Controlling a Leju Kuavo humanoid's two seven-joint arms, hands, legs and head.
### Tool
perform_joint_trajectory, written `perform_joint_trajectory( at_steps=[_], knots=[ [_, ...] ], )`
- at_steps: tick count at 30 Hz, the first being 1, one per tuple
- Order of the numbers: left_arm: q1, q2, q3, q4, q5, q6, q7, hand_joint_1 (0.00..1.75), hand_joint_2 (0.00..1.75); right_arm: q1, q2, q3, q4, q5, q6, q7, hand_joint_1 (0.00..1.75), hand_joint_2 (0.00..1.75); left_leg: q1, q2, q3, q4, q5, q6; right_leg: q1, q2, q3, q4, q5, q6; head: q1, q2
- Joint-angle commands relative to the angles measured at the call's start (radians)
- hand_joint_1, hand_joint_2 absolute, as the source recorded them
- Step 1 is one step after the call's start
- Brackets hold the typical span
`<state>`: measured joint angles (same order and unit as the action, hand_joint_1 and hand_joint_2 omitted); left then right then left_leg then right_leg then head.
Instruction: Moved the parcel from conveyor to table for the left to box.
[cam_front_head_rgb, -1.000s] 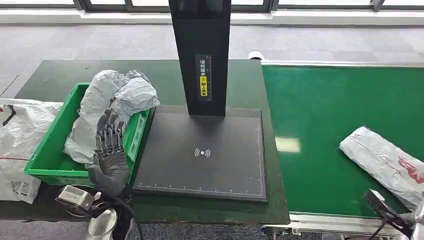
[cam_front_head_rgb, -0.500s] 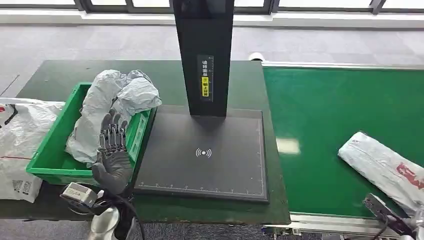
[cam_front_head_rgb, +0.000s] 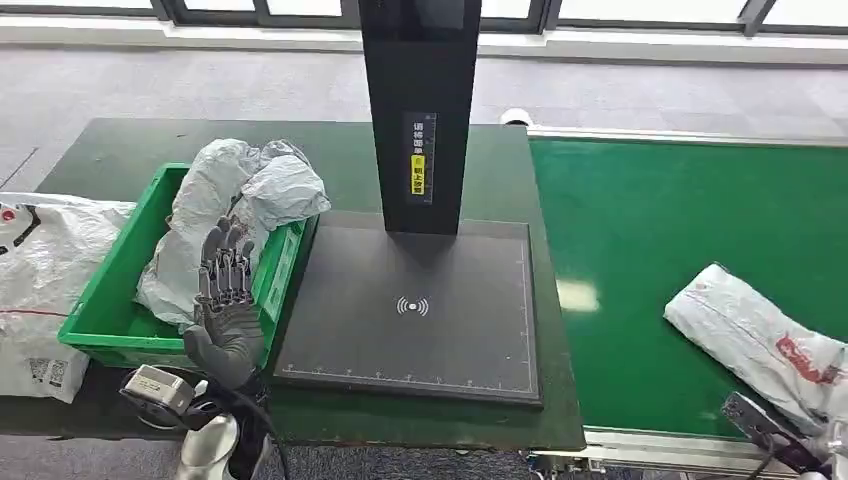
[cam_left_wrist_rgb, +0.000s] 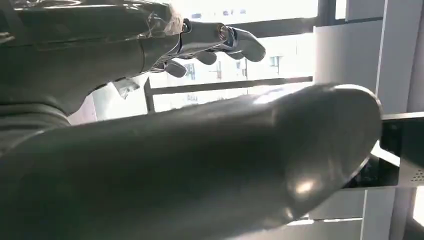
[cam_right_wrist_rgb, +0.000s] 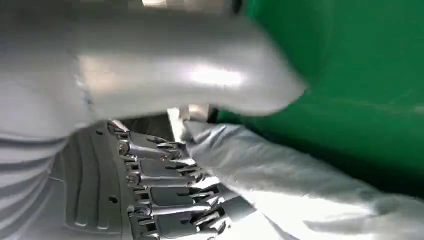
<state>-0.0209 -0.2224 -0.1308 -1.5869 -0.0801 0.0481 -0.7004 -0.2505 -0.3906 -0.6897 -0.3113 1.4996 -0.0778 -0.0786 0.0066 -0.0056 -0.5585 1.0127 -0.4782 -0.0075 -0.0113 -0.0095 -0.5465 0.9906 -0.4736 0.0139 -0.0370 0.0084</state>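
Green conveyor (cam_front_head_rgb: 650, 230), parcel (cam_front_head_rgb: 760, 335) cut off, right hand (cam_right_wrist_rgb: 165, 190) fingers touching it, grip unclear, left hand (cam_front_head_rgb: 225, 300) spread wide.

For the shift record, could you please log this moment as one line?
left hand: open, raised by green bin | right hand: at parcel, grasp unclear | parcel: on conveyor | scan pad: bare

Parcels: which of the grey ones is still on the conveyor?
The parcel with red print, lying flat on the green conveyor belt. The crumpled parcel sits in the green bin; another parcel lies left of that bin.
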Motion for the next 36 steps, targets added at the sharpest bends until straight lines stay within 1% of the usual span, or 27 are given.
perform_joint_trajectory(
  at_steps=[1, 5, 7, 10, 13, 14, 17, 18, 19, 20, 21, 22, 23, 24, 26, 28, 29, 30, 31, 32, 33, 34, 35, 36],
  knots=[
    [-0.016, 0.008, 0.046, 0.053, -0.008, -0.003, 0.002, 0.0, 0.0, 0.008, 0.054, 0.026, 0.007, 0.008, -0.045, -0.03, 1.75, 1.75, 0.001, 0.001, 0.0, -0.002, 0.002, 0.0, 0.001, 0.001, 0.0, -0.003, 0.002, -0.001, 0.0, 0.0],
    [0.001, 0.003, 0.054, 0.035, -0.01, 0.009, 0.002, 0.0, 0.0, -0.03, 0.07, 0.016, -0.028, -0.015, -0.195, -0.062, 1.75, 1.75, 0.0, 0.003, 0.0, -0.004, 0.002, -0.001, 0.001, 0.004, -0.002, -0.003, 0.003, -0.001, 0.0, 0.0],
    [0.009, 0.001, 0.055, 0.026, -0.014, 0.014, 0.002, 0.0, 0.0, -0.05, 0.074, 0.011, -0.045, -0.03, -0.249, -0.077, 1.75, 1.75, 0.0, 0.005, 0.0, -0.002, 0.001, -0.001, 0.001, 0.005, -0.002, -0.002, 0.003, -0.001, 0.0, 0.0],
    [0.007, -0.004, 0.061, 0.042, -0.018, 0.018, 0.002, 0.0, 0.0, -0.055, 0.075, -0.006, -0.056, -0.063, -0.261, -0.108, 1.75, 1.75, -0.001, 0.007, -0.002, -0.004, 0.001, -0.001, 0.0, 0.007, -0.005, -0.001, 0.003, -0.001, 0.0, 0.0],
    [0.007, -0.004, 0.061, 0.042, -0.018, 0.018, 0.002, 0.0, 0.0, -0.055, 0.075, -0.006, -0.056, -0.063, -0.261, -0.108, 1.75, 1.75, 0.0, 0.005, -0.003, -0.003, 0.001, 0.0, 0.0, 0.006, -0.006, -0.001, 0.003, -0.001, 0.0, 0.0],
    [0.003, -0.004, 0.064, 0.047, -0.015, 0.017, 0.002, 0.0, 0.0, -0.05, 0.074, -0.013, -0.057, -0.075, -0.264, -0.123, 1.75, 1.75, 0.0, 0.004, -0.003, -0.002, 0.001, 0.0, 0.0, 0.004, -0.005, 0.0, 0.002, 0.0, 0.0, 0.0],
    [0.015, -0.006, 0.069, 0.03, -0.016, 0.026, 0.002, 0.0, 0.0, -0.072, 0.08, -0.009, -0.067, -0.1, -0.335, -0.155, 1.75, 1.75, 0.0, 0.004, -0.003, -0.002, 0.001, 0.0, 0.0, 0.005, -0.005, -0.001, 0.002, 0.0, 0.0, 0.0],
    [0.022, -0.007, 0.07, 0.019, -0.02, 0.034, 0.002, 0.0, 0.0, -0.087, 0.088, -0.025, -0.072, -0.139, -0.361, -0.194, 1.75, 1.75, -0.001, 0.005, -0.004, -0.003, 0.001, 0.0, 0.0, 0.006, -0.006, -0.001, 0.003, 0.0, 0.0, 0.0],
    [0.032, -0.008, 0.07, 0.005, -0.024, 0.043, 0.002, 0.0, 0.0, -0.107, 0.106, -0.06, -0.089, -0.215, -0.384, -0.272, 1.75, 1.75, 0.0, 0.006, -0.005, -0.001, 0.0, 0.0, 0.0, 0.007, -0.007, 0.001, 0.002, 0.0, 0.0, 0.0],
    [0.04, -0.008, 0.07, -0.005, -0.025, 0.047, 0.002, 0.0, 0.0, -0.118, 0.121, -0.078, -0.109, -0.267, -0.402, -0.323, 1.75, 1.75, -0.001, 0.008, -0.005, -0.002, 0.001, 0.0, 0.0, 0.009, -0.007, 0.0, 0.003, 0.0, 0.0, 0.0],
    [0.045, -0.011, 0.072, -0.011, -0.027, 0.053, 0.002, 0.0, 0.0, -0.129, 0.138, -0.103, -0.131, -0.33, -0.402, -0.384, 1.75, 1.75, -0.001, 0.01, -0.005, -0.003, 0.001, 0.0, -0.001, 0.011, -0.009, 0.0, 0.004, -0.001, 0.0, 0.0],
    [0.051, -0.013, 0.071, -0.016, -0.026, 0.055, 0.002, 0.0, 0.0, -0.136, 0.16, -0.121, -0.163, -0.408, -0.379, -0.454, 1.75, 1.75, -0.001, 0.01, -0.006, -0.002, 0.0, 0.0, -0.001, 0.01, -0.009, 0.001, 0.003, 0.0, 0.0, 0.0],
    [0.053, -0.015, 0.071, -0.016, -0.028, 0.056, 0.002, 0.0, 0.0, -0.135, 0.176, -0.119, -0.192, -0.431, -0.394, -0.489, 1.75, 1.75, -0.001, 0.012, -0.005, -0.003, 0.001, -0.001, -0.001, 0.012, -0.01, 0.001, 0.004, -0.001, 0.0, 0.0],
    [0.056, -0.017, 0.07, -0.017, -0.03, 0.059, 0.002, 0.0, 0.0, -0.122, 0.199, -0.097, -0.237, -0.457, -0.395, -0.537, 1.75, 1.75, 0.0, 0.009, -0.006, -0.002, 0.0, -0.001, 0.0, 0.01, -0.009, 0.001, 0.003, -0.001, 0.0, 0.0],
    [0.056, -0.017, 0.07, -0.017, -0.03, 0.059, 0.002, 0.0, 0.0, -0.122, 0.199, -0.097, -0.237, -0.457, -0.395, -0.537, 1.75, 1.75, 0.0, 0.009, -0.005, -0.004, 0.001, -0.001, 0.0, 0.01, -0.009, 0.0, 0.004, -0.001, 0.0, 0.0],
    [0.057, -0.016, 0.066, -0.018, -0.032, 0.067, 0.002, 0.0, 0.0, -0.065, 0.273, -0.003, -0.405, -0.527, -0.383, -0.601, 1.75, 1.75, 0.0, 0.005, -0.006, -0.002, 0.0, -0.001, 0.001, 0.006, -0.008, 0.001, 0.002, -0.001, 0.0, 0.0],
    [0.057, -0.015, 0.068, -0.022, -0.033, 0.074, 0.002, 0.0, 0.0, -0.051, 0.301, 0.044, -0.464, -0.531, -0.402, -0.617, 1.75, 1.75, 0.0, 0.006, -0.005, -0.003, 0.001, -0.001, 0.0, 0.007, -0.009, 0.0, 0.002, -0.001, 0.0, 0.0],
    [0.063, -0.011, 0.067, -0.03, -0.032, 0.08, 0.002, 0.0, 0.0, -0.028, 0.34, 0.129, -0.555, -0.56, -0.39, -0.617, 1.75, 1.75, 0.0, 0.005, -0.006, -0.002, 0.001, -0.001, 0.0, 0.006, -0.008, 0.001, 0.002, -0.001, 0.0, 0.0],
    [0.067, -0.009, 0.065, -0.035, -0.032, 0.083, 0.002, 0.0, 0.0, -0.026, 0.369, 0.175, -0.601, -0.578, -0.385, -0.615, 1.75, 1.75, 0.0, 0.007, -0.005, -0.003, 0.001, -0.001, 0.0, 0.008, -0.009, 0.001, 0.003, -0.001, 0.0, 0.0],
    [0.074, -0.009, 0.062, -0.044, -0.032, 0.086, 0.002, 0.0, 0.0, -0.002, 0.39, 0.233, -0.671, -0.605, -0.382, -0.608, 1.75, 1.75, 0.0, 0.01, -0.005, -0.004, 0.001, -0.002, 0.0, 0.011, -0.01, 0.001, 0.003, -0.002, 0.0, 0.0],
    [0.08, -0.008, 0.059, -0.049, -0.032, 0.09, 0.002, 0.0, 0.0, 0.01, 0.411, 0.285, -0.724, -0.614, -0.385, -0.608, 1.75, 1.75, 0.0, 0.009, -0.006, -0.002, 0.0, -0.002, 0.001, 0.011, -0.01, 0.003, 0.002, -0.001, 0.0, 0.0],
    [0.084, -0.006, 0.054, -0.058, -0.032, 0.096, 0.002, 0.0, 0.0, 0.054, 0.416, 0.354, -0.804, -0.622, -0.41, -0.59, 1.75, 1.75, 0.0, 0.011, -0.006, -0.003, 0.0, -0.002, 0.0, 0.012, -0.011, 0.003, 0.003, -0.002, 0.0, 0.0],
    [0.087, -0.006, 0.05, -0.067, -0.035, 0.102, 0.002, 0.0, 0.0, 0.084, 0.419, 0.406, -0.858, -0.639, -0.411, -0.577, 1.75, 1.75, 0.0, 0.014, -0.006, -0.003, 0.0, -0.002, 0.0, 0.015, -0.012, 0.003, 0.003, -0.002, 0.0, 0.0],
    [0.089, -0.002, 0.046, -0.076, -0.037, 0.11, 0.002, 0.0, 0.0, 0.112, 0.423, 0.457, -0.91, -0.662, -0.407, -0.568, 1.75, 1.75, -0.001, 0.008, -0.007, -0.002, 0.001, -0.002, 0.0, 0.009, -0.012, 0.005, 0.001, -0.002, 0.0, 0.0]
  ],
)
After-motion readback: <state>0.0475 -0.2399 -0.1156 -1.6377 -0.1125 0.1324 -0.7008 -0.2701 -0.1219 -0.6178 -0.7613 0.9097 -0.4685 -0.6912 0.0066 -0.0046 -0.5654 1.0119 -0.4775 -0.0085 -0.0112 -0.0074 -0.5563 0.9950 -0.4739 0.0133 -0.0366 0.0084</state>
